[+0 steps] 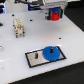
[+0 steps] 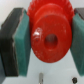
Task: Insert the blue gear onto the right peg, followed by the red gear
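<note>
1. The blue gear [image 1: 50, 53] is seated on the grey plate [image 1: 35, 58], seemingly over the right peg.
2. The red gear [image 2: 49, 36] is being clamped in the gripper [image 1: 54, 16], high above the bench [image 1: 20, 50].
3. Its bore is best being centred above the blue hub before lowering.

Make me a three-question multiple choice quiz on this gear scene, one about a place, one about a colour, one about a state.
1. Where is the blue gear?
A. on the grey plate
B. in the gripper
C. beside the white fixture

2. What colour is the gear in the gripper?
A. blue
B. green
C. red

3. How do the gripper's pads stand?
A. spread, holding nothing
B. pressed on the red gear
C. out of view

Key: 1 A, the exterior view shows it on the plate. 2 C, the wrist view shows red. 3 B, the teal pads flank the gear.
</note>
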